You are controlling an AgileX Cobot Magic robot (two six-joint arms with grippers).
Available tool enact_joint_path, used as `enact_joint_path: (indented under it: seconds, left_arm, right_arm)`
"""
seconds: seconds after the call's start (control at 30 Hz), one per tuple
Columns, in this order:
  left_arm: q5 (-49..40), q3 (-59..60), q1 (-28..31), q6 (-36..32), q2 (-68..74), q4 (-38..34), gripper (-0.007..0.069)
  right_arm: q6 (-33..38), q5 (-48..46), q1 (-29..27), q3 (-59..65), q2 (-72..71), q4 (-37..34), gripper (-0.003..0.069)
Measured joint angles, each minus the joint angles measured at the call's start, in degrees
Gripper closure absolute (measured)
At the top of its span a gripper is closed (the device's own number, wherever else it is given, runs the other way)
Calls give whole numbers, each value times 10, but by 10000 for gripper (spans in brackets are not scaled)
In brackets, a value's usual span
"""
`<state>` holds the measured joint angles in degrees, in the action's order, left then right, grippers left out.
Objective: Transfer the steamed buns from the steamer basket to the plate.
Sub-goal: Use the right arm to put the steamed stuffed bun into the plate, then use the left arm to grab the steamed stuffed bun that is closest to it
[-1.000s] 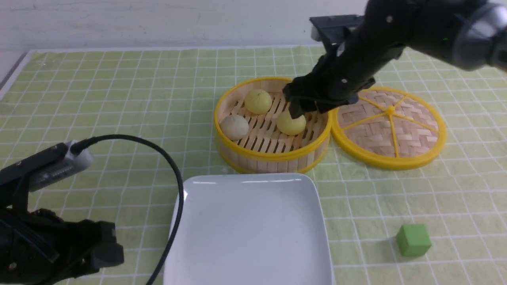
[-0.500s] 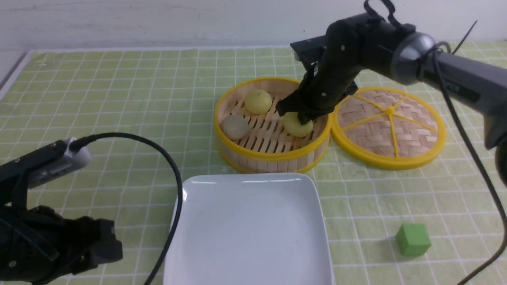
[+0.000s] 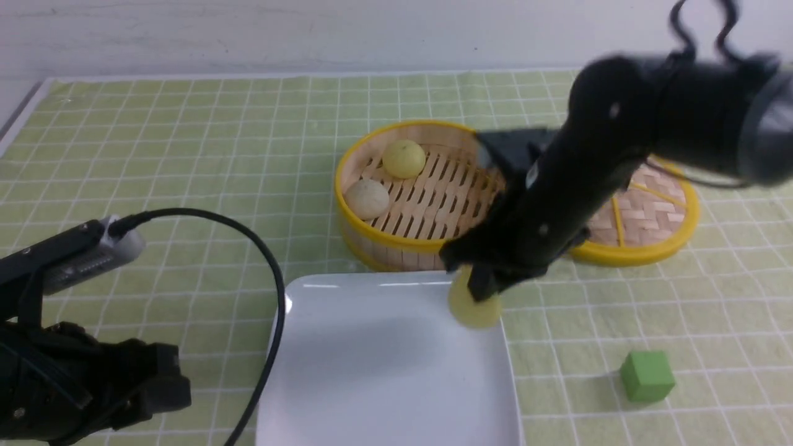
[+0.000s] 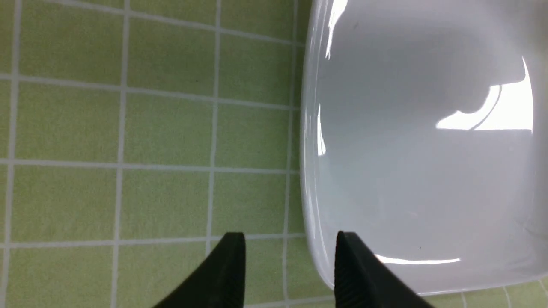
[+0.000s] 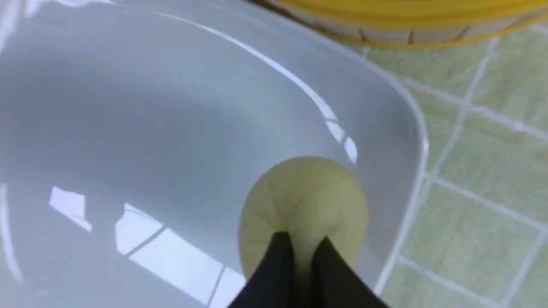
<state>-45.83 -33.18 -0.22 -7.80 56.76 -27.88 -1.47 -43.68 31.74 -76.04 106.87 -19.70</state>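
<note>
My right gripper (image 3: 480, 291) is shut on a pale yellow steamed bun (image 3: 474, 308) and holds it over the far right corner of the white square plate (image 3: 372, 371). In the right wrist view the fingers pinch the bun (image 5: 304, 201) above the plate (image 5: 128, 107). Two buns stay in the bamboo steamer basket (image 3: 427, 244): a pale yellow one (image 3: 403, 158) and a greyish-white one (image 3: 367, 198). My left gripper (image 4: 290, 239) is open and empty, low at the near left, its fingers over the cloth left of the plate.
The flat woven lid with yellow spokes (image 3: 644, 217) lies right of the basket, partly behind my right arm. A green cube (image 3: 647, 375) sits on the checked green cloth at the near right. The left arm's cable (image 3: 272, 291) arcs beside the plate's left edge.
My right gripper closed on the right-hand yellow bun in the basket, lifted it out and carried it toward me over the plate's far right corner. The left arm has not moved.
</note>
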Motion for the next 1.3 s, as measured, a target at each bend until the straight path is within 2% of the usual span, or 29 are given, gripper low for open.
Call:
enact_joint_path:
  seconds: [0.07, 0.13, 0.17, 0.2, 0.23, 0.27, 0.33, 0.4, 0.47, 0.57, 0.63, 0.67, 0.7, 0.77, 0.83, 0.9, 0.93, 1.0, 1.1, 1.2, 1.3]
  left_arm:
    - [0, 0, 0, 0, 0, 0, 307]
    - [0, 0, 0, 0, 0, -1, 307]
    - [0, 0, 0, 0, 0, -1, 307]
    - [0, 0, 0, 0, 0, -1, 307]
    - [0, 0, 0, 0, 0, -1, 307]
    - [0, 0, 0, 0, 0, -2, 307]
    - [0, 0, 0, 0, 0, -2, 307]
    - [0, 0, 0, 0, 0, -2, 307]
    - [2, 0, 0, 0, 0, -2, 309]
    - [11, 0, 0, 0, 0, -2, 334]
    - [19, -2, 0, 0, 0, -2, 396]
    - [19, -7, 0, 0, 1, -2, 438]
    - [18, -10, 0, 0, 2, -2, 447]
    - [2, -46, 0, -1, 19, -5, 577]
    - [-17, -79, 0, -9, 38, -12, 610]
    - [-42, -128, 0, -27, 76, -33, 622]
    - [-44, -133, -1, -32, 80, -39, 622]
    - [-54, -186, -9, -55, 130, -66, 622]
    - [-54, -259, -47, -64, 194, -76, 617]
    - [-52, -361, -122, -64, 273, -46, 566]
    - [-45, -430, -173, -43, 336, 0, 503]
  right_arm:
    - [3, 30, 5, 19, 8, -2, 578]
    - [10, 57, 7, 29, 22, -6, 443]
    - [10, 57, 7, 29, 22, -6, 443]
    - [10, 47, 2, 23, 22, -6, 325]
    - [10, 44, 1, 19, 21, -6, 313]
    - [11, 13, -7, 5, 18, -4, 235]
    - [15, -38, -23, -22, 5, -1, 151]
    - [15, -98, -42, -59, -17, 10, 90]
    - [15, -153, -60, -96, -50, 30, 79]
    - [15, -225, -79, -124, -99, 65, 144]
    - [15, -252, -87, -118, -134, 89, 250]
    - [15, -257, -89, -103, -154, 100, 329]
    - [15, -258, -89, -99, -162, 104, 344]
    - [15, -260, -90, -25, -222, 125, 547]
    - [15, -263, -90, 29, -253, 131, 636]
    - [15, -266, -90, 106, -303, 135, 672]
    - [15, -266, -90, 106, -307, 135, 672]
    - [15, -246, -90, 184, -357, 135, 675]
    - [15, -196, -90, 254, -399, 134, 675]
    - [15, -148, -90, 296, -417, 134, 675]
    - [15, -140, -90, 302, -418, 129, 675]
